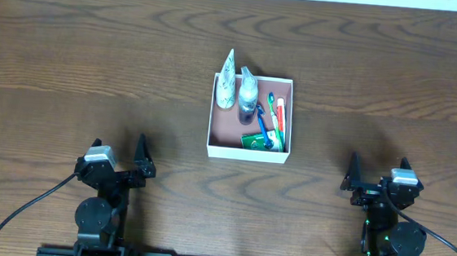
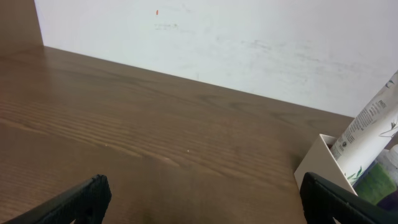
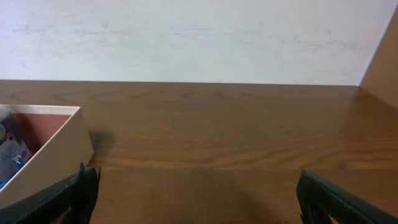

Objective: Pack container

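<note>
At table [image 1: 54,65] front, arms folded low, left pincer [image 1: 141,160] and right pincer [image 1: 352,174] spread (container [image 1: 248,153] well apart).

Soft, even light fills all three views; the wooden table [image 1: 70,66] carries a mild sheen. The white wall [image 2: 249,43] ahead of the left gripper [image 2: 204,186] is bright, nearly washed out. Ahead-left of the right gripper [image 3: 196,180], the container [image 3: 56,155] throws a faint shadow rightward. The near fingers [image 3: 336,199] look dark and slightly blurred.
</note>
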